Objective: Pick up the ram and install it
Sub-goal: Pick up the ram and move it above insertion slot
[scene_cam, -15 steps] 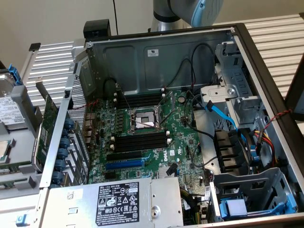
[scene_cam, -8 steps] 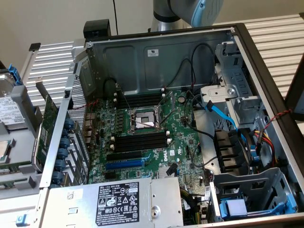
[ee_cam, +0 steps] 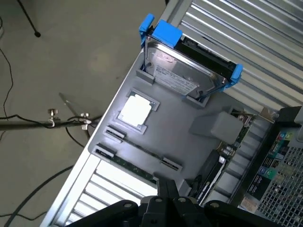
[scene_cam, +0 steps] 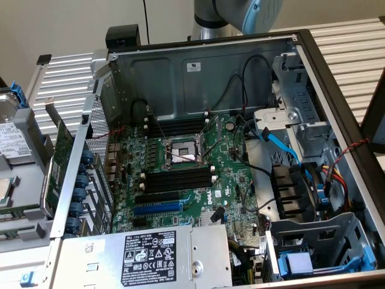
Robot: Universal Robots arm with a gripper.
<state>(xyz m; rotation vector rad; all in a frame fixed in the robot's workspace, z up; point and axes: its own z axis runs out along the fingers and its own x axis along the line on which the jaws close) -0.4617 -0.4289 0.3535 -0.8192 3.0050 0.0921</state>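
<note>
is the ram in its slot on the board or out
Out. The ram sits in the gray tray beside the case; the black memory slots look bare.

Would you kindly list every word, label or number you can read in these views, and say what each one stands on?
"DELL", it seems: white print on the green motherboard.
Black label on the grey power supply box: white print and symbols, too small to read.
White sticker on the grey metal case wall: too small to read.
White label on the silver hard drive in blue brackets: too blurred to read.
</note>
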